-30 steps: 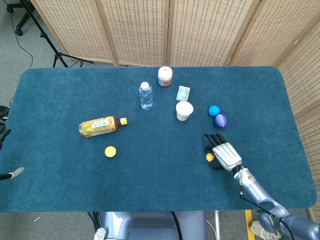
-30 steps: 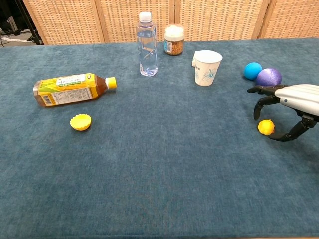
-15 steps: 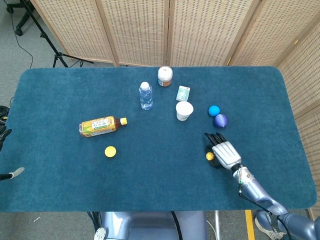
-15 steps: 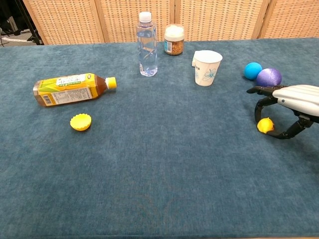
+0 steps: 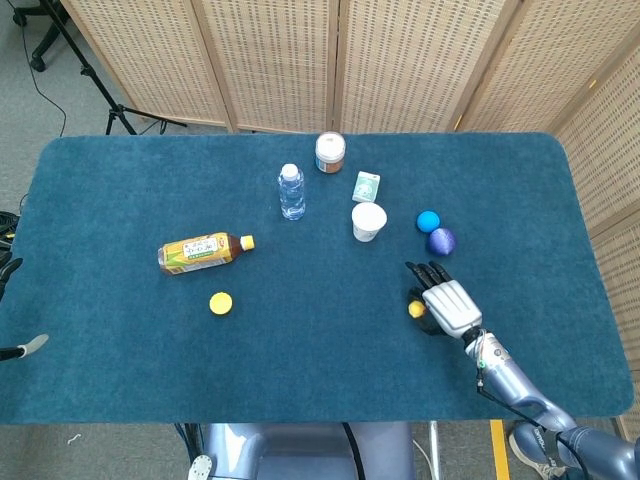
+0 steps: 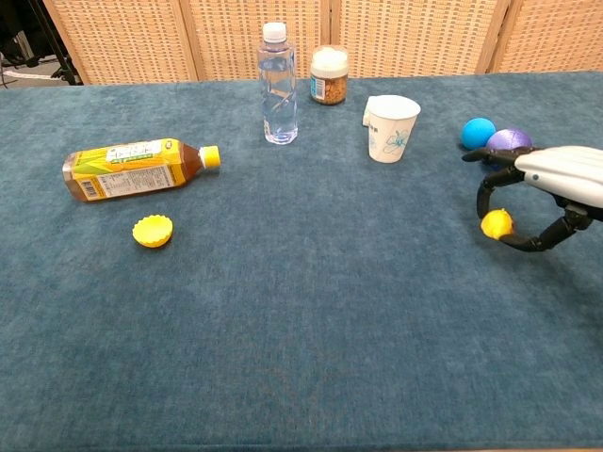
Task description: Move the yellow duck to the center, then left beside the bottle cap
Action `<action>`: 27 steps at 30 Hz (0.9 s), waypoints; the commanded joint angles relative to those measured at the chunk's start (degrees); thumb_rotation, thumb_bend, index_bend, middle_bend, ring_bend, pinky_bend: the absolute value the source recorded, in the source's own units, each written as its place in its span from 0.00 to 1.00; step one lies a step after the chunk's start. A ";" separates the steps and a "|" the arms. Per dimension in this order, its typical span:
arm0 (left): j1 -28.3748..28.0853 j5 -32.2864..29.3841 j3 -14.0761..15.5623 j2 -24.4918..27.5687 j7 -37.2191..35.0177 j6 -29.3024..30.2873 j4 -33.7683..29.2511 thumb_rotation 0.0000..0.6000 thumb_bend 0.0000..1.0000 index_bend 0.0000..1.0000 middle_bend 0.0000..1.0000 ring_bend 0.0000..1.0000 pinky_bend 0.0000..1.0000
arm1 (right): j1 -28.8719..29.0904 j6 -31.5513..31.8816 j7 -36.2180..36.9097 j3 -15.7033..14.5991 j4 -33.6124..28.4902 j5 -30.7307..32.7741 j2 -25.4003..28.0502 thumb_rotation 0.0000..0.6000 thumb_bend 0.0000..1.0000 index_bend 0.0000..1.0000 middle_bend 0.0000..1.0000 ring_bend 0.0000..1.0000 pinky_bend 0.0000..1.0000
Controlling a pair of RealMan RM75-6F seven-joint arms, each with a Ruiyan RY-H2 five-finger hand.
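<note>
The right robot hand (image 6: 551, 193) pinched the yellow duck (image 6: 497, 223) between thumb and fingers at the right side of the desk (image 5: 120, 380), just in front of the purple ball (image 6: 510, 139) and blue ball (image 6: 478, 132). By my judgement only the pickup was done, with both the move to the center and the carry left to the bottle cap (image 6: 153, 231) not yet made. The tea bottle (image 6: 132, 168) lying near the cap bore a printed label too small to read, and the left robot hand was partly in sight at the left edge.

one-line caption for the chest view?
Right hand pinches the yellow duck just above the blue tablecloth.
</note>
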 commanded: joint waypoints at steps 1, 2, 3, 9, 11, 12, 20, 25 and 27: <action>-0.09 0.13 0.09 -0.01 0.11 -0.16 -0.01 1.00 0.00 0.00 0.00 0.00 0.00 | 0.82 3.00 -0.32 0.17 -4.26 -3.33 2.03 1.00 0.49 0.54 0.00 0.00 0.00; -0.13 0.18 0.12 -0.01 0.14 -0.21 -0.03 1.00 0.00 0.00 0.00 0.00 0.00 | 1.23 3.32 -0.59 0.28 -5.09 -4.06 2.28 1.00 0.49 0.54 0.00 0.00 0.00; -0.16 0.31 0.23 -0.03 0.18 -0.31 -0.05 1.00 0.00 0.00 0.00 0.00 0.00 | 2.12 3.30 -1.48 0.56 -6.54 -4.96 2.73 1.00 0.49 0.54 0.00 0.00 0.00; -0.12 1.10 0.61 0.07 -0.16 -0.09 -0.03 1.00 0.00 0.00 0.00 0.00 0.00 | 7.08 0.32 -6.19 3.36 -10.71 -6.01 2.18 1.00 0.49 0.54 0.00 0.00 0.00; -0.17 1.30 0.68 0.07 -0.31 -0.06 0.05 1.00 0.00 0.00 0.00 0.00 0.00 | 9.07 -0.73 -7.47 4.49 -10.75 -6.33 1.01 1.00 0.49 0.54 0.00 0.00 0.00; -0.21 1.33 0.70 0.09 -0.37 -0.13 0.10 1.00 0.00 0.00 0.00 0.00 0.00 | 10.08 -1.35 -8.07 5.04 -10.38 -6.38 0.27 1.00 0.49 0.54 0.00 0.00 0.00; -0.36 1.46 0.82 0.47 -2.04 -0.38 0.51 1.00 0.00 0.00 0.00 0.00 0.00 | 16.13 -6.53 -15.37 7.90 -8.36 -4.37 -5.71 1.00 0.49 0.54 0.00 0.00 0.00; -0.84 2.31 1.36 0.49 -2.36 -1.16 1.02 1.00 0.00 0.00 0.00 0.00 0.00 | 17.18 -9.26 -25.85 8.94 -6.57 1.34 -11.22 1.00 0.50 0.54 0.00 0.00 0.00; -0.99 2.43 1.51 0.51 -2.52 -1.49 1.06 1.00 0.00 0.00 0.00 0.00 0.00 | 17.36 -9.79 -29.56 8.89 -6.39 3.31 -13.21 1.00 0.50 0.54 0.00 0.00 0.00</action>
